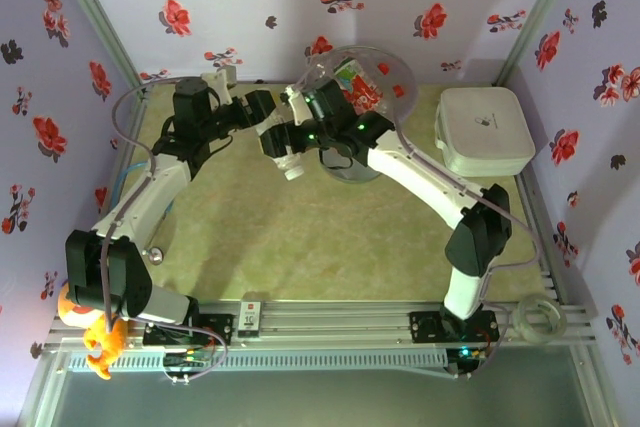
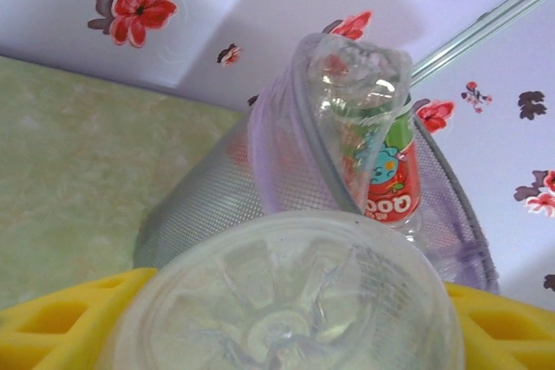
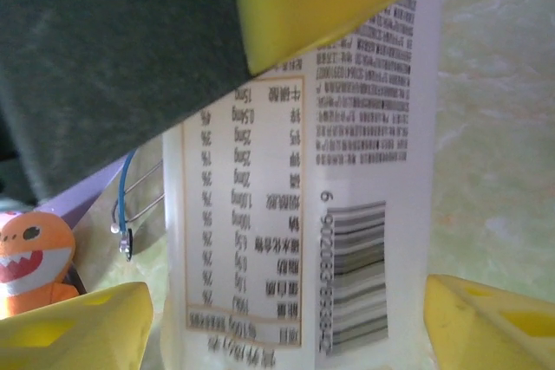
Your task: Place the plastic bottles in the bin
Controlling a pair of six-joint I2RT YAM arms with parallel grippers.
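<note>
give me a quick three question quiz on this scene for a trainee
1. True or false: in the top view the white rounded-square plastic box stands right of the translucent grey-lilac round plastic bin.
2. What sits between the yellow fingers of the left gripper? A) a clear plastic bottle, base to the camera; B) an orange toy; C) a lid.
3. Fill in: the right wrist view shows a white-labelled plastic bottle printed with text and a ____.
Key: 1 true; 2 A; 3 barcode.

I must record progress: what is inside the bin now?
Inside the bin, at least one bottle with a green-and-red label shows. The right arm and the bin's cloudy wall cover the rest, so no count is possible.
</note>
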